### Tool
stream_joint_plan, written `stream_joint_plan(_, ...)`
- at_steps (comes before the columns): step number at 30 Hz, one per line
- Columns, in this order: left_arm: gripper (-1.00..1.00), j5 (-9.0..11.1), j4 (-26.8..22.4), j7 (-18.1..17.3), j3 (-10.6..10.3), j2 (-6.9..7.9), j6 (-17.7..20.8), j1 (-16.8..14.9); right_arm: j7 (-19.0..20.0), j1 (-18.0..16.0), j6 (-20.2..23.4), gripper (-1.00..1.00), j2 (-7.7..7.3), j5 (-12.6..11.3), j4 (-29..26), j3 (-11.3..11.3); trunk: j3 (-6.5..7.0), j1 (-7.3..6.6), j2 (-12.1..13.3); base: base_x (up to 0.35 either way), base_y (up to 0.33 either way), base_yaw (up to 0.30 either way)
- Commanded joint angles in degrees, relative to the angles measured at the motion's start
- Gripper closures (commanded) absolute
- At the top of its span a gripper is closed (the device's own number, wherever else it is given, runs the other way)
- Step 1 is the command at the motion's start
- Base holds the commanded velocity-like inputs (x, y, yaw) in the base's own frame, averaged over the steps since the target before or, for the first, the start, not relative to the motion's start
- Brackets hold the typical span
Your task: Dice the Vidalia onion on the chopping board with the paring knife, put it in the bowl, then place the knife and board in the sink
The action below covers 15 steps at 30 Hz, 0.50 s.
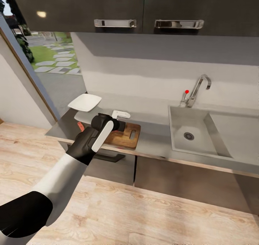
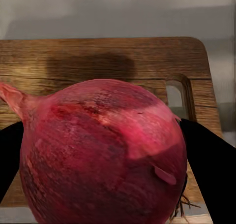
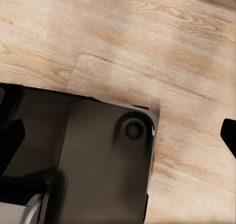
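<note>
Vidalia onion (image 2: 103, 155), round with dry streaked red skin, sits clamped in my left gripper (image 2: 105, 160) jaws above the grained wooden chopping board (image 2: 98, 61) on the counter (image 1: 154, 141); its pointed tip aims sideways across the board. My right jaws' state I cannot tell.

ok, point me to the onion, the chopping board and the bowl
Vidalia onion (image 2: 103, 155): left wrist view, middle of its red skin.
chopping board (image 1: 126, 137): head view, bare wood near the handle slot.
bowl (image 1: 85, 102): head view, its white inside.
</note>
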Motion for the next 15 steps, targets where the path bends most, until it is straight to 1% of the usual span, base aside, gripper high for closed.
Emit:
stream_joint_plan(1,1.0,0.6,0.0,0.6,-0.1,0.02,0.1,-0.1,0.5,0.0,-0.1,-1.0,0.07,0.3,-0.2,-0.5,-0.09,0.03,-0.1,-0.063,0.0,0.0)
stream_joint_plan(9,1.0,0.6,-0.1,0.6,-0.1,0.02,0.1,-0.1,0.5,0.0,-0.6,-1.0,-0.01,0.3,-0.2,-0.5,-0.09,0.03,-0.1,-0.02,0.0,0.0)
stream_joint_plan(15,1.0,0.6,0.0,0.6,-0.1,0.02,0.1,-0.1,0.5,0.0,-1.6,-1.0,-0.79,0.3,-0.2,-0.5,-0.09,0.03,-0.1,-0.001,0.0,0.0)
